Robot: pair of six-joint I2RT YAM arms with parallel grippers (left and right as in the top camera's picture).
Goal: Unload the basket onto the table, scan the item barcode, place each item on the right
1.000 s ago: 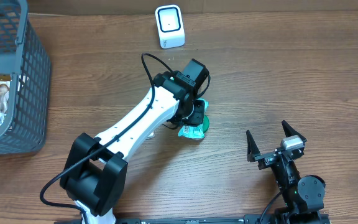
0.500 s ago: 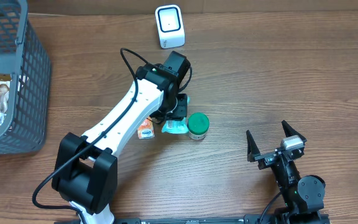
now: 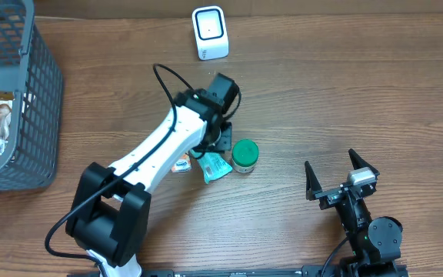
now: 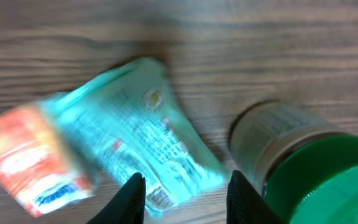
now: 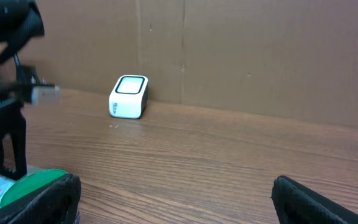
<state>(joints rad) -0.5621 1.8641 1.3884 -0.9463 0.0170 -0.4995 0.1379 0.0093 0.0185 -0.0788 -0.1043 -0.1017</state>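
Left wrist view shows my left jaws partly apart above the teal packet (image 4: 142, 124); they do not grip it. Overhead, it lies mid-frame on the counter (image 3: 344, 92), just beside the green-lidded jar (image 3: 244, 155). My right jaws are spread wide. An edge hold could slip, or drag the neighbouring orange packet (image 4: 30, 155) along.

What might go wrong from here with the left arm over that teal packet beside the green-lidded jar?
1. The teal packet lies on the table below the fingers of the left gripper, and a grip on just its edge might slip on the way to the scanner.
2. The green-lidded jar stands close beside the packet, and the near finger could knock it.
3. The orange packet lies against the teal one and may get dragged along.
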